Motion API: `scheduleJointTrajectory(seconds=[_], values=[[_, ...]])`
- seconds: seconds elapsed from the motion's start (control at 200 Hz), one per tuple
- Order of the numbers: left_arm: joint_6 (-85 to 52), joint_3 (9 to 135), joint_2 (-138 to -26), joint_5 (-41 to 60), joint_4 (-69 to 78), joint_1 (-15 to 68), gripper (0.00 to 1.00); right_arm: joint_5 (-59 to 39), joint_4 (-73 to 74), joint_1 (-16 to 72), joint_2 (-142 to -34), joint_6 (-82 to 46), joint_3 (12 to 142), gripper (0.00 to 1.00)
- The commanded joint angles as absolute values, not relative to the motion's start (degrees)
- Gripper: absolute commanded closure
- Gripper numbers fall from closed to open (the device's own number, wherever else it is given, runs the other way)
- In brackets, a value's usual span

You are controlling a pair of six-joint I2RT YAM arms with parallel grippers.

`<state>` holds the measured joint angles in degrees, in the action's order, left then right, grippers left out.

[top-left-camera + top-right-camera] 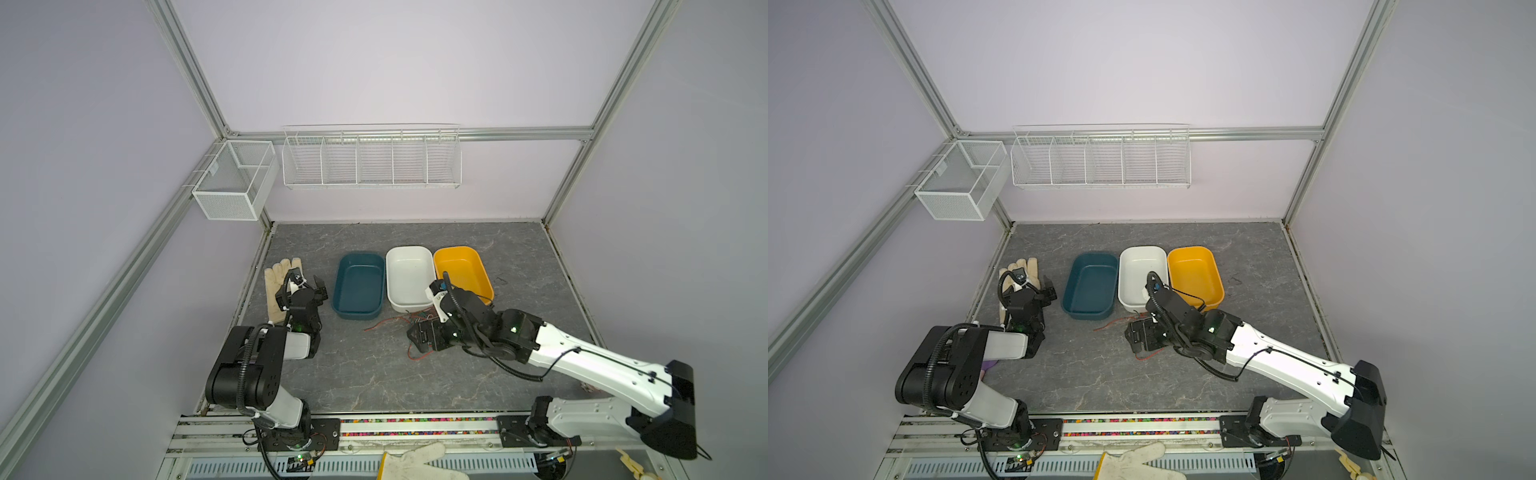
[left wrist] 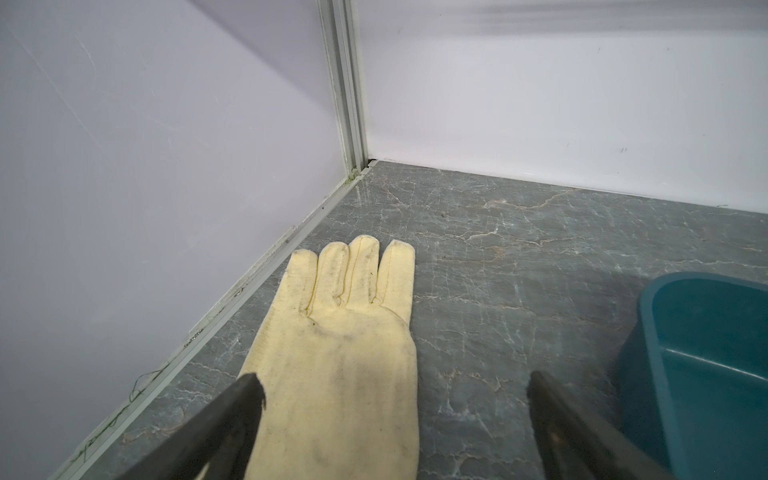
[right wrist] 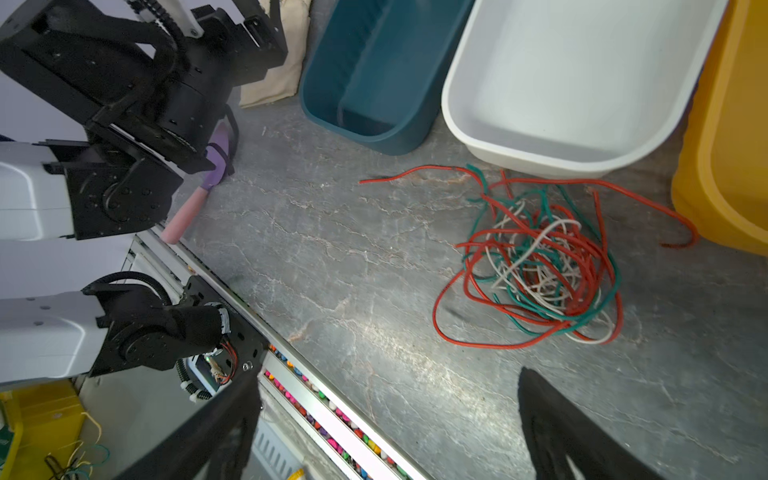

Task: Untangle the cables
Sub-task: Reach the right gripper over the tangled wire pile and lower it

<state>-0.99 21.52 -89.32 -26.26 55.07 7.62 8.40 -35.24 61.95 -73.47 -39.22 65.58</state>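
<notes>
My right gripper (image 3: 388, 378) is spread wide and holds nothing. The cables (image 3: 540, 266), a loose knot of red-orange, green and white wire, lie on the grey table (image 3: 332, 249) just ahead of its fingertips, not touching them. Beyond the knot stands the white tray (image 3: 561, 166), with the teal tray (image 3: 395, 141) and the yellow tray (image 3: 715, 174) on either side; one red strand curls close to the yellow tray. My left gripper (image 2: 392, 378) is spread too, empty, above a pale glove (image 2: 340, 353), well apart from the cables.
</notes>
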Motion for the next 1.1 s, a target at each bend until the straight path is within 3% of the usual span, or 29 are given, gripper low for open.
scheduleJointTrajectory(seconds=[0.0, 0.37, 0.605, 0.805, 0.925, 1.094], values=[[-0.7, 21.2, -89.7, -26.4, 56.4, 7.5, 0.01, 17.3, -43.6, 63.8, -78.6, -41.6, 70.7, 0.02], [-0.7, 21.2, -89.7, -26.4, 56.4, 7.5, 0.01, 19.5, -41.4, 63.0, -84.8, -42.5, 70.9, 0.02], [-0.6, 20.7, -89.6, -26.7, 56.9, 7.5, 0.01, 15.4, -39.4, 60.8, -88.1, -41.0, 69.8, 0.24], [0.7, 18.0, -81.9, -28.4, 56.4, 8.9, 0.01, 11.9, -35.3, 59.1, -88.9, -39.3, 66.7, 0.28], [2.0, 20.0, -73.1, -27.7, 46.4, 10.5, 0.01, 9.8, -33.2, 57.5, -88.6, -38.3, 65.3, 0.3], [-16.8, 29.8, -59.3, -32.4, 17.8, 10.6, 0.01, 5.8, -30.2, 55.1, -90.7, -36.3, 64.9, 0.37]])
